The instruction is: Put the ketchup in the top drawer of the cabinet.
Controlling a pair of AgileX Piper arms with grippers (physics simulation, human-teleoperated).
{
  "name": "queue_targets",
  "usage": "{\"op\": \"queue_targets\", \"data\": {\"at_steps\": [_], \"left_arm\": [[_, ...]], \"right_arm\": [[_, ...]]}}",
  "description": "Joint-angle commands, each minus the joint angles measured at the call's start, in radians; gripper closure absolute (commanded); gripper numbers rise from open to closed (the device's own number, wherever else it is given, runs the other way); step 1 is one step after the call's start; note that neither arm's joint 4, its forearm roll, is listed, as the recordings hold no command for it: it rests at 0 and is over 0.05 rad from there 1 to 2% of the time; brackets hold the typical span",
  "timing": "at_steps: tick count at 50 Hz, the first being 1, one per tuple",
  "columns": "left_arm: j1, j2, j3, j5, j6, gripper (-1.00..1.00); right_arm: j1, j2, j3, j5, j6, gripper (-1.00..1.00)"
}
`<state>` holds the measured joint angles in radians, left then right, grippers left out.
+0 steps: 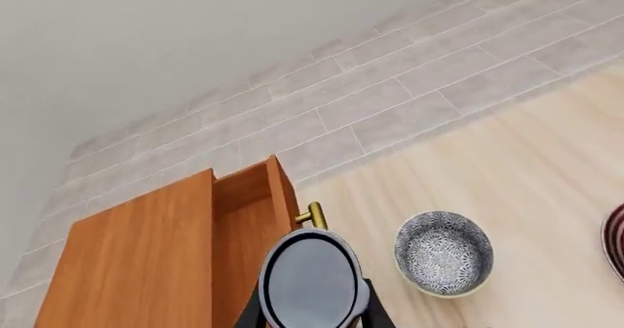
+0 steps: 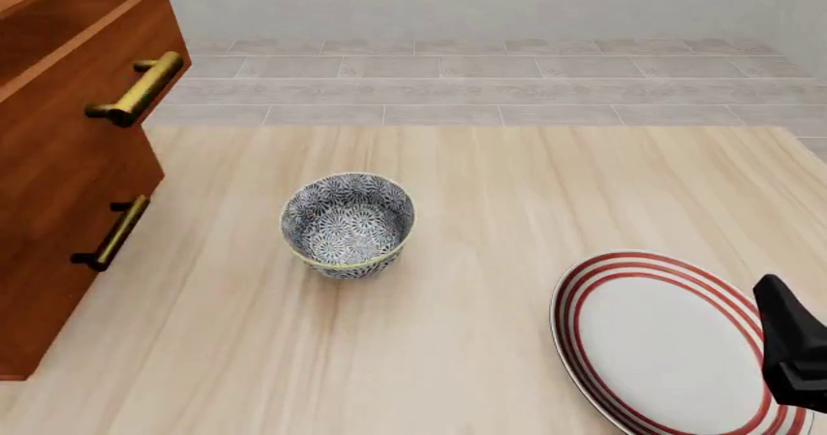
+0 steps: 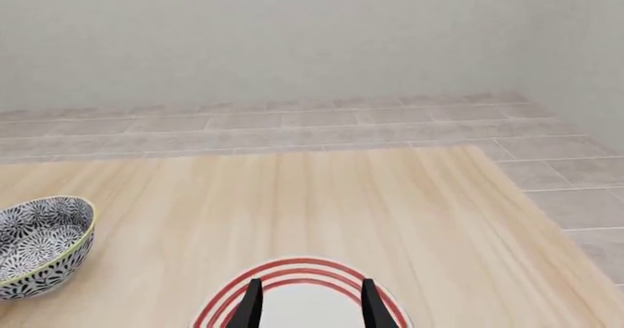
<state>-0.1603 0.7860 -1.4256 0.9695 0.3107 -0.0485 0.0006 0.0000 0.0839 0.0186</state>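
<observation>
left hand (image 1: 312, 315) clamped on the can (image 1: 310, 283); only the can's dark shiny top with pale centre visible, black fingers (image 1: 251, 313) pressed against both sides, seen in left wrist view only. can held in the air beside the open top drawer (image 2: 80, 43) and close to its brass handle (image 2: 136, 88); whether over the cavity or just outside the front cannot be told. left hand and can out of front view.

front view: cabinet (image 2: 52, 212) at 9 o'clock on the tabletop (image 2: 491, 222), top drawer pulled out, cavity open toward 12 o'clock. lower drawer handle (image 2: 114, 232) below, that drawer closed.

patterned bowl (image 2: 347, 224) upright near centre of tabletop, well apart from the cabinet. red-ringed plate (image 2: 665, 348) at 4 o'clock, flat, apart from the bowl.

right hand (image 3: 309, 306) with fingers apart, nothing between them, above the near part of the plate; dark body of it at 4 o'clock edge in front view. tiled floor (image 2: 517, 86) beyond the tabletop at 12 o'clock.
</observation>
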Motion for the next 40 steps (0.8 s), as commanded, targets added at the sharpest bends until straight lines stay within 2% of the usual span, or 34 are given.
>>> {"op": "queue_targets", "data": {"at_steps": [1,8,15,40], "left_arm": [[0.085,0.035,0.031,-0.030,0.039,1.00],[0.142,0.048,0.082,-0.080,0.064,1.00],[0.198,0.067,0.092,-0.097,0.054,1.00],[0.299,0.092,0.196,-0.178,0.073,1.00]], "right_arm": [[0.002,0.000,0.000,0.005,0.000,-1.00],[0.000,0.000,0.000,0.004,-0.001,-1.00],[0.002,0.000,0.000,0.008,-0.001,-1.00],[0.011,0.002,0.000,0.017,-0.004,-1.00]]}}
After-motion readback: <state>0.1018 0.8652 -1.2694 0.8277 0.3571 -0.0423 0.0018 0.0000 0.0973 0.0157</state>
